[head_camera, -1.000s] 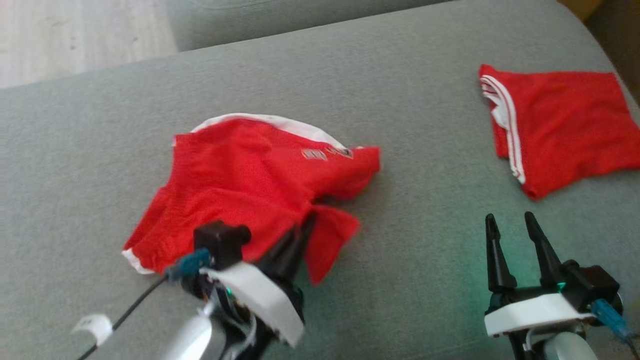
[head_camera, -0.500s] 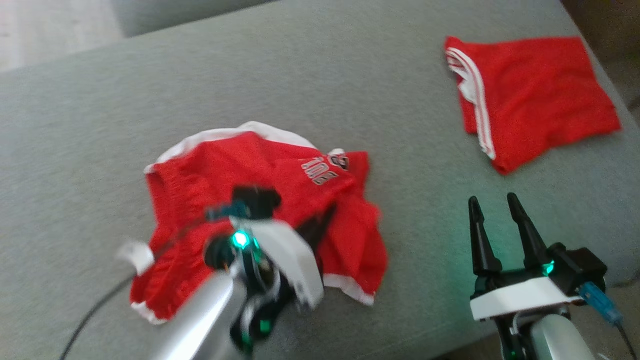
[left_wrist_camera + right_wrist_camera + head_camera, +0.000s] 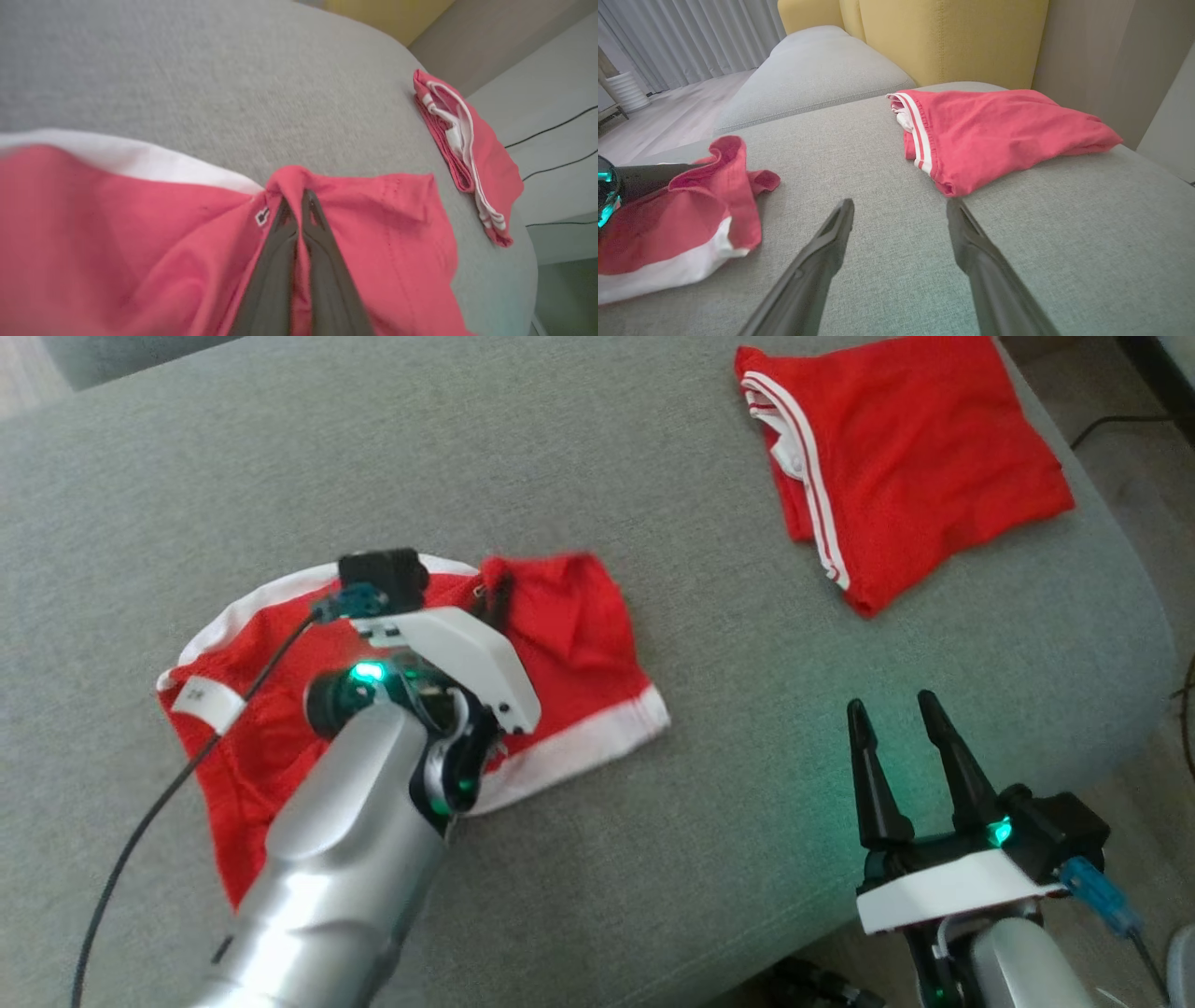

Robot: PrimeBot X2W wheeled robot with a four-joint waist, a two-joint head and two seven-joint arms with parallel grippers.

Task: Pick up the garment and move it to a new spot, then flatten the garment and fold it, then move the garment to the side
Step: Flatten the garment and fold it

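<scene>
The garment (image 3: 579, 616) is red with white trim and lies rumpled on the left of the grey sofa cushion (image 3: 653, 457). My left gripper (image 3: 495, 590) is shut on a pinched fold of it near its far edge, and the arm covers the garment's middle. In the left wrist view the dark fingers (image 3: 280, 242) are closed with red cloth (image 3: 93, 210) bunched over the tips of the left gripper (image 3: 294, 200). My right gripper (image 3: 892, 705) stands open over bare cushion near the front right. In the right wrist view the right gripper (image 3: 900, 205) holds nothing and the garment (image 3: 668, 224) lies to the left.
A second red garment (image 3: 915, 457), folded, with white stripes, lies at the far right corner of the cushion (image 3: 994, 126). The cushion's rounded edge drops off at the right (image 3: 1144, 616), with cables on the floor (image 3: 1111, 425). A yellow backrest (image 3: 952, 37) rises behind.
My left gripper has carried a fold of the garment away from me across the rest of it, and a white hem now shows at its near right. The head camera has shifted.
</scene>
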